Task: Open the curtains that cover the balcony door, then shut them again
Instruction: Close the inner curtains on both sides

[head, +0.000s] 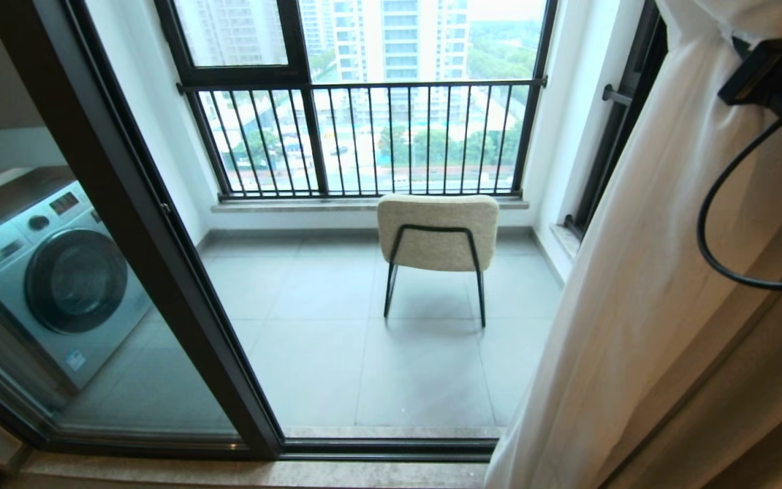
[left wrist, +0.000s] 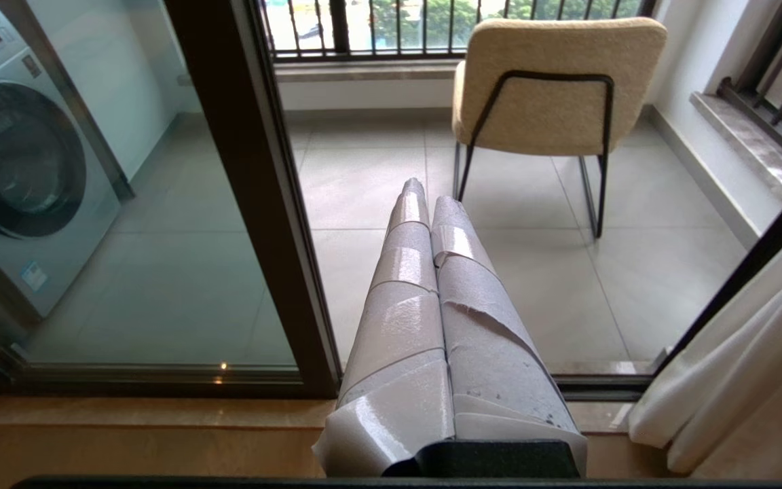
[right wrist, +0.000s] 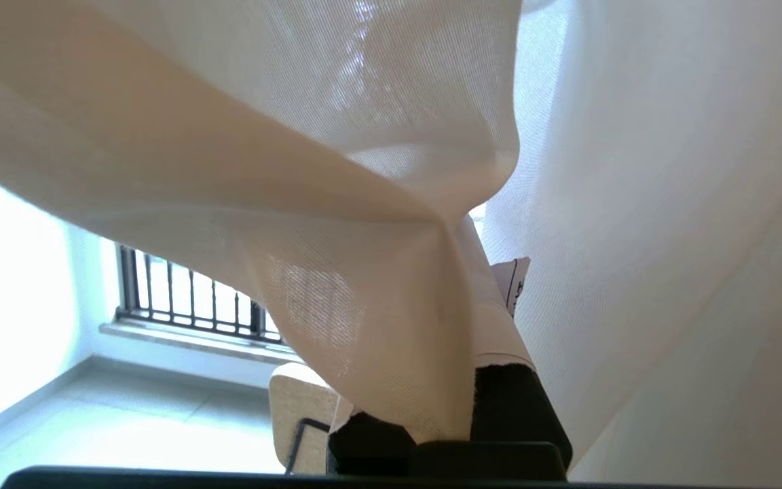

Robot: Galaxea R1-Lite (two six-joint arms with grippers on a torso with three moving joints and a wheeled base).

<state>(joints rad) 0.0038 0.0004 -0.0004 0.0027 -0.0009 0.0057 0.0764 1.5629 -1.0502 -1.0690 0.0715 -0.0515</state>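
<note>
Right wrist view: the right gripper (right wrist: 455, 380) is clamped on a thin fold of the curtains (right wrist: 337, 224), which are bunched at the right of the open balcony door (head: 153, 224). Risk: sheer fabric may slip free or snag when drawn across. The left gripper (left wrist: 425, 193) is moving, closed and empty.

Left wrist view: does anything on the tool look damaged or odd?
Yes. The grey wrapping on the left tool is peeling: torn, lifted edges show partway along one finger. The fingers lie pressed together, holding nothing.
</note>
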